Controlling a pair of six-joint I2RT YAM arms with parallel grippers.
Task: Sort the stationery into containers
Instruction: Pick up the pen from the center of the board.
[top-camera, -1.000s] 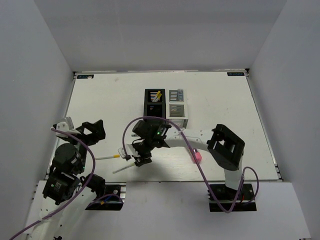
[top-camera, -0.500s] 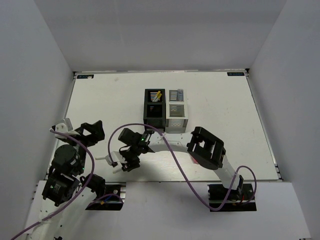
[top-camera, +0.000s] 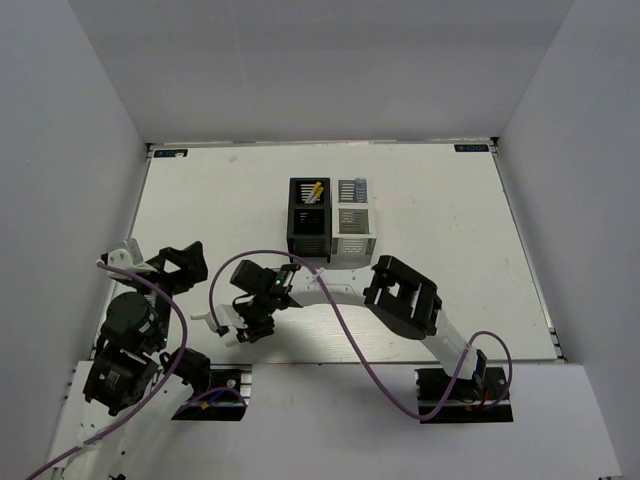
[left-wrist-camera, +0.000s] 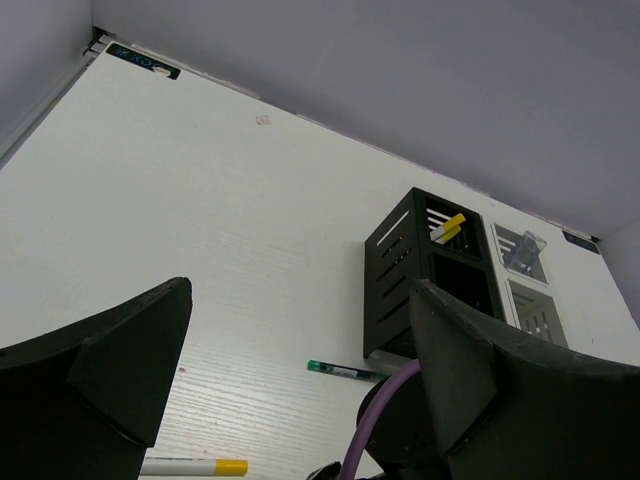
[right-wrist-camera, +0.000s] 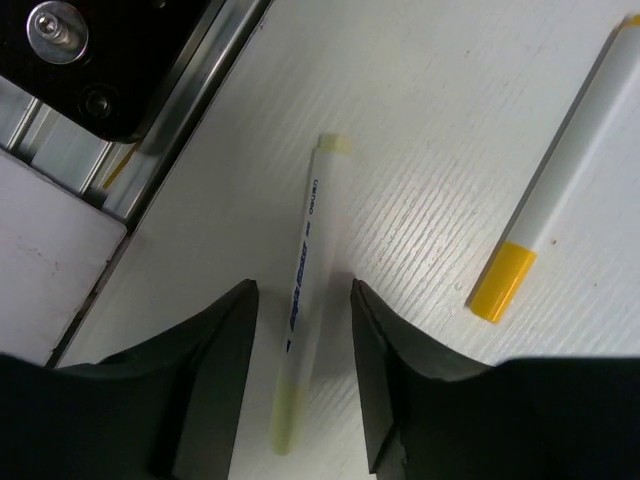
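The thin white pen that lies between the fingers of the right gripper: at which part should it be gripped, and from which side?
Grip the thin white pen at the middle of its barrel, from above at a slant. It lies flat on the table, so only its long sides are free, and the right gripper straddles them with open jaws. The yellow-capped marker lies apart, so it is probably no obstacle.

I've got a white wood-grain bench (top-camera: 200, 210). A block of four slotted bins (top-camera: 330, 222) stands mid-bench, black pair on the left, white pair on the right. A dark slim pen (left-wrist-camera: 345, 371) lies just in front of the black pair. Near the front edge lie a thin white stick (right-wrist-camera: 303, 290) and a yellow-capped white marker (right-wrist-camera: 560, 170), close together, not touching.
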